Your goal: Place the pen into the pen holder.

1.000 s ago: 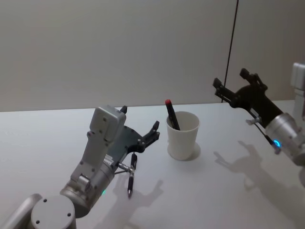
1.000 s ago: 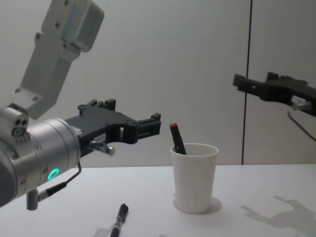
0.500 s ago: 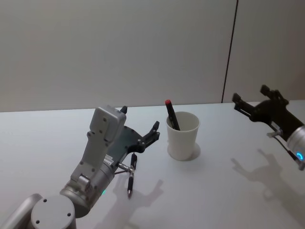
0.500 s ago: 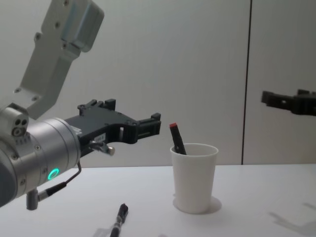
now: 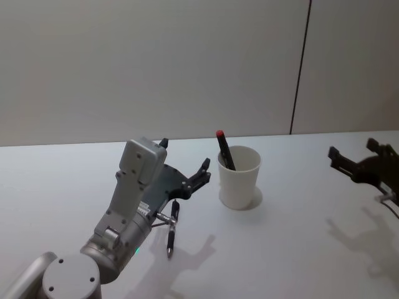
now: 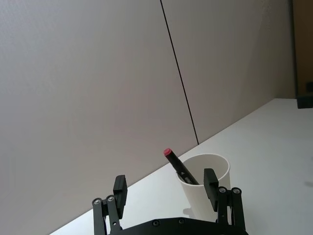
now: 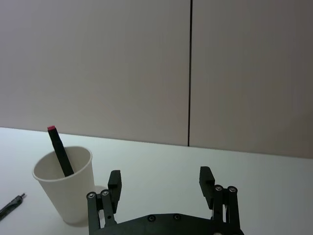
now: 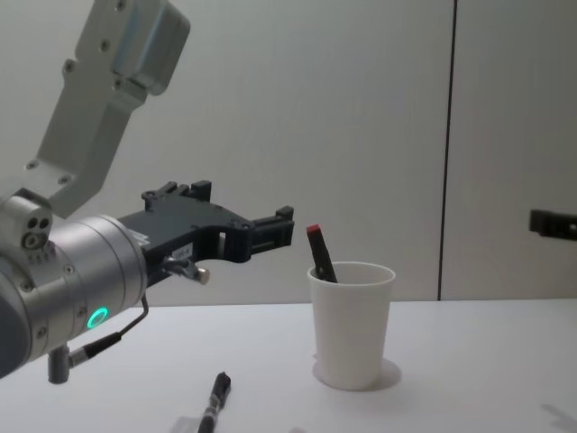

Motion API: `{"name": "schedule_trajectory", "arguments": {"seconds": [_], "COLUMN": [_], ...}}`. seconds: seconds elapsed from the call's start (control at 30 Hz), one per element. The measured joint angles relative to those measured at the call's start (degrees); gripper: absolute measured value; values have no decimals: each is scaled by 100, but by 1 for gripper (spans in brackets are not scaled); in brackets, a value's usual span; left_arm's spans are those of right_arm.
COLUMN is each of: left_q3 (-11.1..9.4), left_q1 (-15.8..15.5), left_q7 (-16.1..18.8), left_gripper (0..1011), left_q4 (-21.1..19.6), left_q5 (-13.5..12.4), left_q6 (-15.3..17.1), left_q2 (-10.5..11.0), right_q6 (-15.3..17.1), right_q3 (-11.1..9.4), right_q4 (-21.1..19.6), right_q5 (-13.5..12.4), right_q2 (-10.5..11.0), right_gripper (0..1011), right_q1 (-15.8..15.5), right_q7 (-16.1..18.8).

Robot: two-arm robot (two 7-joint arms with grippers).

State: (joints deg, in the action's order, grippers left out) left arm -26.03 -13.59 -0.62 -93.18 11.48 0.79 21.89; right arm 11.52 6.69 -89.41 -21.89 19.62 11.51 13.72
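- The wall [image 5: 156, 62] was plain and pale, split by one dark vertical seam [image 5: 301, 68]. Little else of the room showed, only a brown surface beyond the wall.
- The table [image 5: 280, 249] was flat, white and matte. It carried only the task's things and the arms' shadows.
- The left gripper [image 5: 184, 153] had not moved over the last second. It hung above the table just left of the cup, pointing at it, its fingers spread wide and empty.
- The right gripper [image 5: 353, 148] was what had changed. A second earlier it was raised, right of the cup. It had since drawn back and down toward the table's right edge, well apart from the cup, its fingers wide open and holding nothing. That read as a retreat after a finished drop.
- The cup [image 5: 239, 180] stood upright near mid-table, where it had been.
- The red-capped pen [image 5: 223, 149] stood in the cup, leaning against the left of the rim with its cap above it. It had kept that lean, so this pen seemed done.
- The second pen [image 5: 172, 227] lay flat on the table below the left gripper, untouched. If it also belonged in the cup, the left arm looked best placed to take it.
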Motion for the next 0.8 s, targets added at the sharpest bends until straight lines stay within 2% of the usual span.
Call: {"name": "schedule_trajectory", "arguments": {"seconds": [0.3, 0.8], "left_q3": [0, 1], "left_q1": [0, 1], "left_q7": [0, -1], "left_gripper": [1000, 1000], "left_q4": [0, 0], "left_q5": [0, 0], "left_q6": [0, 1], "left_q2": [0, -1], "right_q6": [251, 397], "right_q3": [-105, -167], "right_q4": [-296, -480], "right_q5": [-102, -165], "right_q2": [160, 258], "right_gripper": [1001, 1001], "right_q1": [-358, -583], "right_q7": [-204, -328]}}
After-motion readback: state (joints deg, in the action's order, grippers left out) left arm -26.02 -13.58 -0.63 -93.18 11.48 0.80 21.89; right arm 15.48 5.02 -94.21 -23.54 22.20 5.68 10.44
